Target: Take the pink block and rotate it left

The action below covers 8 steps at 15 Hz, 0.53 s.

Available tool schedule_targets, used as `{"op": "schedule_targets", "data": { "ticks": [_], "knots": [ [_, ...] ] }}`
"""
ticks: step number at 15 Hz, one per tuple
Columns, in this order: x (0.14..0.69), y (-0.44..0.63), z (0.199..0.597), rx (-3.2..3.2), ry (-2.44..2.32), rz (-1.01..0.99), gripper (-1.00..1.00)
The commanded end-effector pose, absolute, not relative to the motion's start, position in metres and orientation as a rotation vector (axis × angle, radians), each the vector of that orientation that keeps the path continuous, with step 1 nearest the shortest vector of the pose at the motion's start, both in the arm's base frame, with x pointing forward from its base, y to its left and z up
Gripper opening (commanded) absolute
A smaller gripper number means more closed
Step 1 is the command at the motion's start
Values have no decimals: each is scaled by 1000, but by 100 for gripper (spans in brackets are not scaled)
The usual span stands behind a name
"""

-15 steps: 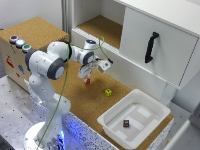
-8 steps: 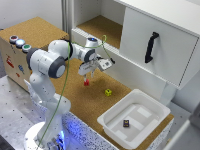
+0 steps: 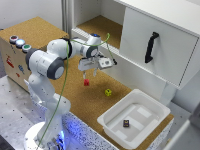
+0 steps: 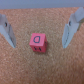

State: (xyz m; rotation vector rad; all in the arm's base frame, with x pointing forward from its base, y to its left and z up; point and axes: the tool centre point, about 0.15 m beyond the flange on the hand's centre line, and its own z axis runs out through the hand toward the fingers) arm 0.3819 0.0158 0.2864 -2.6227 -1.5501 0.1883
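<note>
The gripper (image 3: 88, 75) has risen higher over the pink block (image 4: 38, 43), jaws spread wide either side — block just released.

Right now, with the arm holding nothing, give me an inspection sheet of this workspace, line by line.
Surface: cork-topped bench, nothing spilled that I can see.
Job's things: pink block sitting on the cork, released; the wrist view shows a dark letter-like mark on its top face.
Clutter: yellow-green cube on the cork; dark brown block inside the white tray.
Grippers: gripper open above the pink block, fingers apart on either side of it, no contact.
Cables: green cable running along the arm down to its base.
Surroundings: white cabinet door with black handle; coloured buttons on the box at the exterior view's left.
</note>
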Motion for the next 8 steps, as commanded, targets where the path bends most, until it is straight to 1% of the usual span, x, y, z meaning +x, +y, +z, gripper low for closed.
{"op": "schedule_targets", "data": {
  "ticks": [1,6,8],
  "knots": [
    [372,-25,288,-2700,-1127,113,100],
    [380,-88,294,-2839,-580,54,100],
    [376,-118,289,-2902,-351,78,100]
  ]
}}
